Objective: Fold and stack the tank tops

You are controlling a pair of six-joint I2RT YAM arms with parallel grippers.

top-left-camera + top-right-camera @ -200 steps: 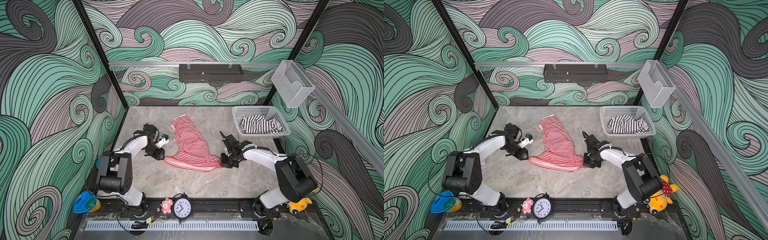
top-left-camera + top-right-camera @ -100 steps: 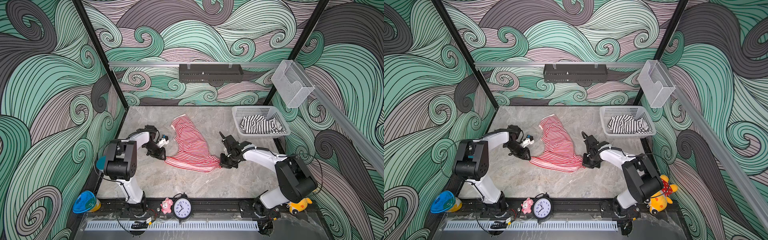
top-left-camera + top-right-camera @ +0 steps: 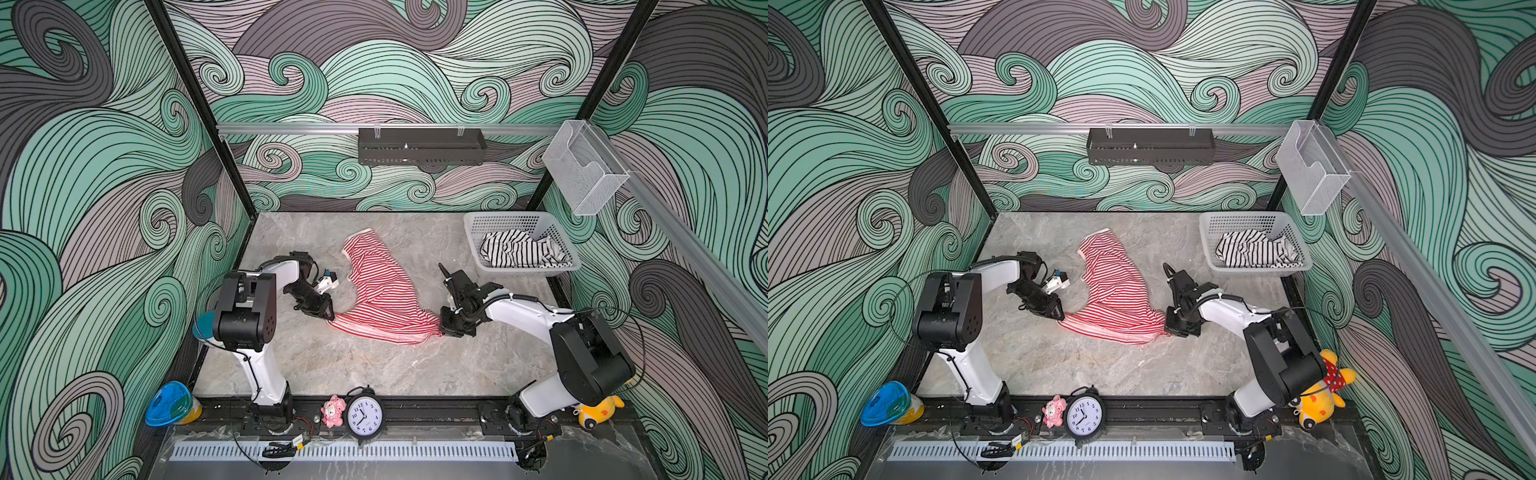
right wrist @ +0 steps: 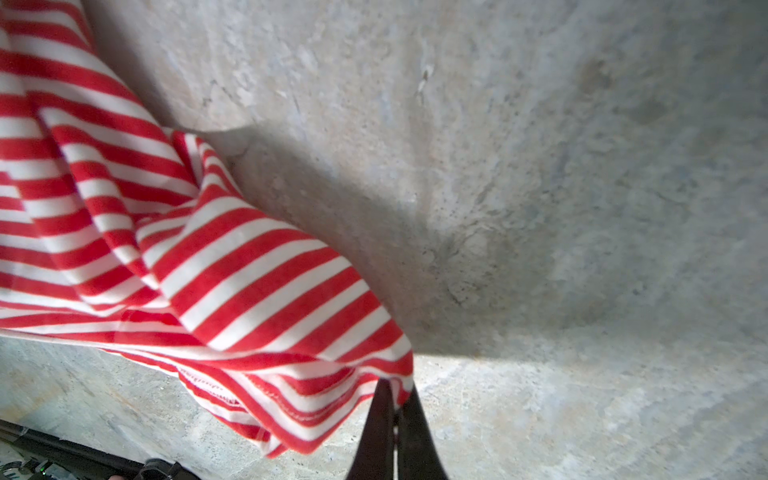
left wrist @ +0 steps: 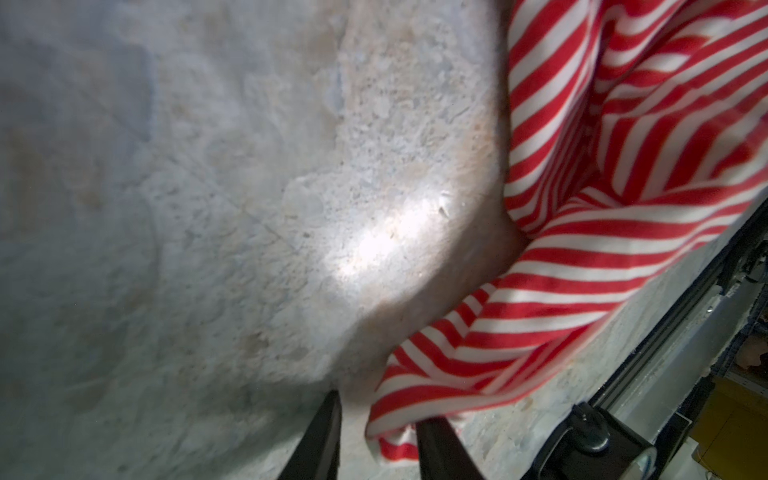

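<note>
The red-and-white striped tank top [image 3: 382, 291] [image 3: 1117, 291] lies crumpled in the middle of the marble table [image 3: 374, 365]. At its near left corner sits my left gripper [image 3: 328, 313] [image 3: 1059, 316] [image 5: 380, 409], open. The corner of the tank top [image 5: 582, 249] lies loosely between the fingers and over one fingertip [image 5: 432, 428]. My right gripper [image 3: 444, 328] [image 3: 1169, 328] [image 4: 397, 388] is shut on the near right corner of the same top [image 4: 249, 270], low over the table. The black-and-white striped tank top [image 3: 515, 249] [image 3: 1254, 249] lies bunched in the basket.
The white perforated basket [image 3: 528, 272] [image 3: 1258, 270] stands at the back right. A clock [image 3: 365, 415], a pink toy [image 3: 333, 411], a yellow plush [image 3: 598, 411] and a blue bowl [image 3: 170, 405] line the front rail. A black shelf [image 3: 422, 146] hangs on the back wall.
The left gripper has come down and slid a little closer onto the top's near left corner, jaws slightly narrower. The right gripper keeps its hold without moving.
</note>
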